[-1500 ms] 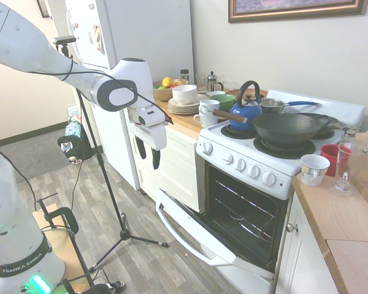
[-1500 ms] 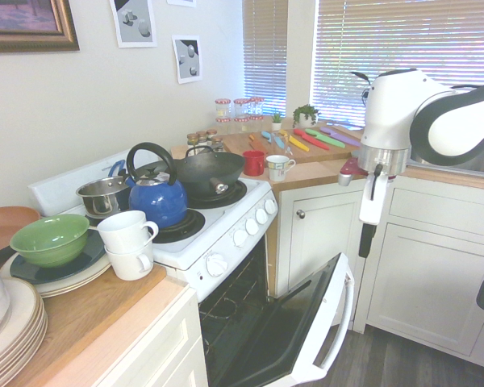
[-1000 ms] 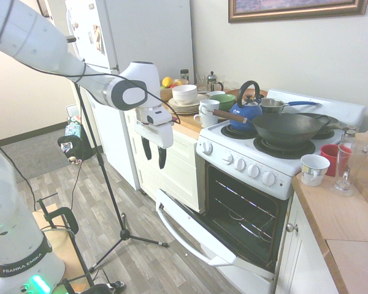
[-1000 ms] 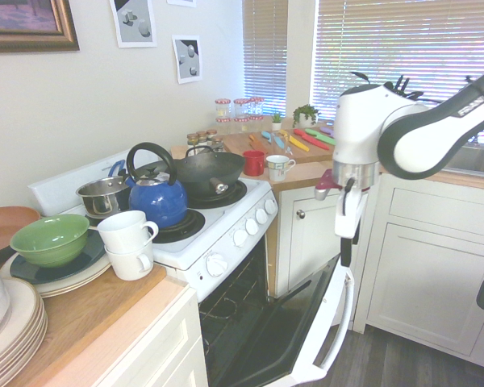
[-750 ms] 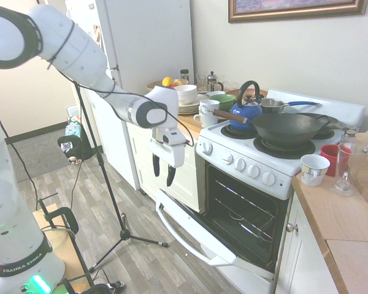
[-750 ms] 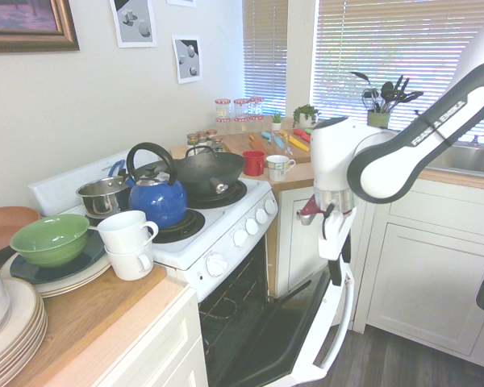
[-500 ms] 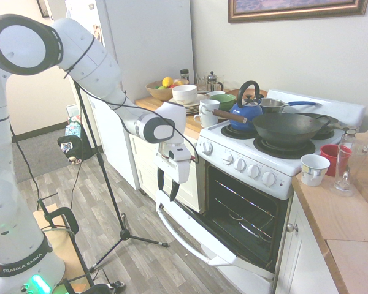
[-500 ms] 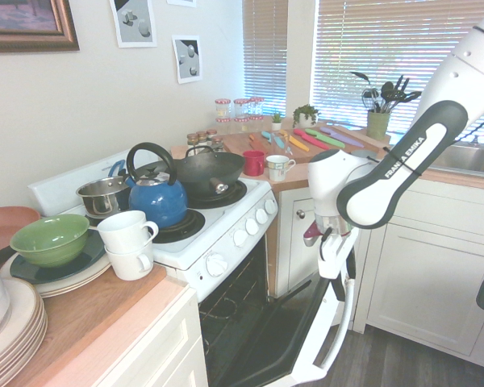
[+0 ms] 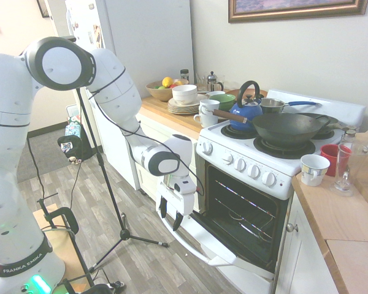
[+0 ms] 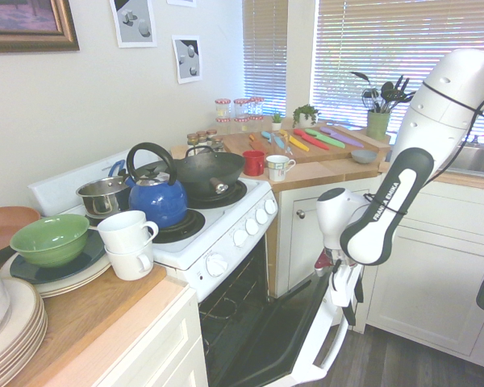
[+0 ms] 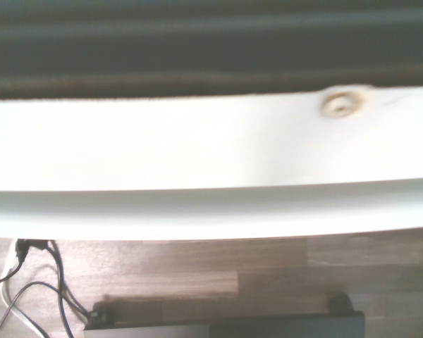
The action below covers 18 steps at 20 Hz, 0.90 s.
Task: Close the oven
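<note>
We see the oven (image 9: 257,184) standing between white cabinets (image 10: 436,266), its drop-down door (image 10: 294,330) hanging partly open at a slant, so the dark cavity and its wire racks (image 9: 242,205) show. The long white handle (image 9: 184,236) runs along the door's outer edge, low and out toward the wooden floor (image 9: 110,208).

Our tool (image 9: 170,215) points downward at the middle part of the handle, its two dark fingers (image 9: 178,221) spread apart and released, gripping nothing. In the first exterior view the fingertips sit right at the handle, but we cannot tell whether they touch it. In the second exterior view the tool (image 10: 344,300) hangs just over the door's upper edge. The wrist view shows a wide white band of the door (image 11: 197,162) close below, with a small round screw fitting (image 11: 343,103) on it, dark oven interior on one side and floorboards on the other.

On the stovetop stand a blue kettle (image 9: 246,110), a black wok (image 9: 288,128) and a small steel pot (image 10: 105,196). Stacked plates (image 9: 184,107), white cups (image 10: 129,242) and a green bowl (image 10: 50,239) rest on the table beside the oven.
</note>
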Tool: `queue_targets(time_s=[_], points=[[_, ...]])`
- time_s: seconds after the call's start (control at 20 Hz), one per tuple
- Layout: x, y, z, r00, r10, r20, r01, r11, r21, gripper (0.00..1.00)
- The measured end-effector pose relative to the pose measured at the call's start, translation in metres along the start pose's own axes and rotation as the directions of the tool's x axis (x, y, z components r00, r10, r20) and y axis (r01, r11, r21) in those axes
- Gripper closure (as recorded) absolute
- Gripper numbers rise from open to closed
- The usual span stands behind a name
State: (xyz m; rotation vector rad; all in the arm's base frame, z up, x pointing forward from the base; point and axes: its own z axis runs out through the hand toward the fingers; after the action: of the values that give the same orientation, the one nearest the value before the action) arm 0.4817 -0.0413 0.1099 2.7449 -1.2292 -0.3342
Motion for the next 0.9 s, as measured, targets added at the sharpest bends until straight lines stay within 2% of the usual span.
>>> queue_targets(time_s=[0.3,0.6,0.75,0.9], points=[[0.002,-0.009,0.029,0.999,-0.022,-0.026,0.023,0.999,0.044,0.0],[0.017,-0.038,0.047,0.997,-0.021,-0.074,0.029,0.994,0.105,0.0],[0.018,-0.043,0.041,0.997,-0.02,-0.08,0.03,0.992,0.12,0.0],[0.024,-0.067,0.008,0.991,-0.019,-0.129,0.042,0.984,0.174,0.0]])
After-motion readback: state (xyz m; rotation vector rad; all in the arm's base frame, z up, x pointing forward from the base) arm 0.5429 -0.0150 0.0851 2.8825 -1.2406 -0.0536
